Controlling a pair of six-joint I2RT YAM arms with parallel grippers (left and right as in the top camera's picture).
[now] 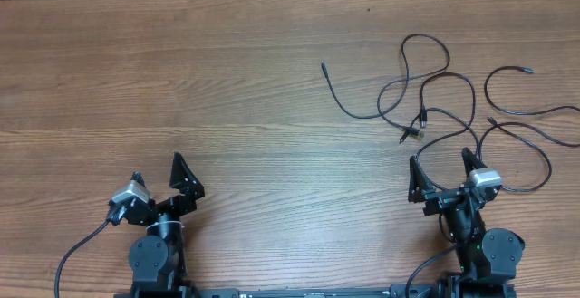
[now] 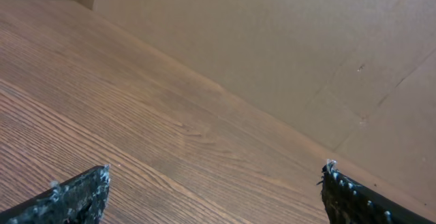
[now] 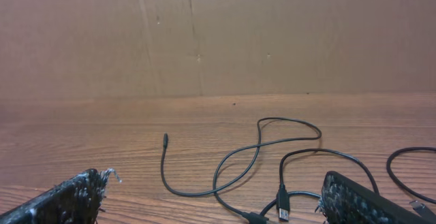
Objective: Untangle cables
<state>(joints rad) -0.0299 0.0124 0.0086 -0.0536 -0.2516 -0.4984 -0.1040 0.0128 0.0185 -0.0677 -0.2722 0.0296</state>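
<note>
Thin black cables [image 1: 426, 90] lie in loose, overlapping loops on the wooden table at the right, with small plug ends near the middle of the tangle [image 1: 412, 130]. My right gripper [image 1: 444, 173] sits just in front of them, open and empty; in the right wrist view the cables [image 3: 272, 163] loop ahead of its fingertips [image 3: 88, 183] and a USB plug [image 3: 283, 207] lies between them. The left gripper [image 1: 161, 178] rests at the near left, open, far from the cables; its wrist view shows only bare wood between the fingertips [image 2: 92, 183].
A brown cardboard wall [image 3: 218, 33] stands along the table's far edge. One cable loop [image 1: 530, 94] reaches the table's right side. A black robot cable trails from the left gripper.
</note>
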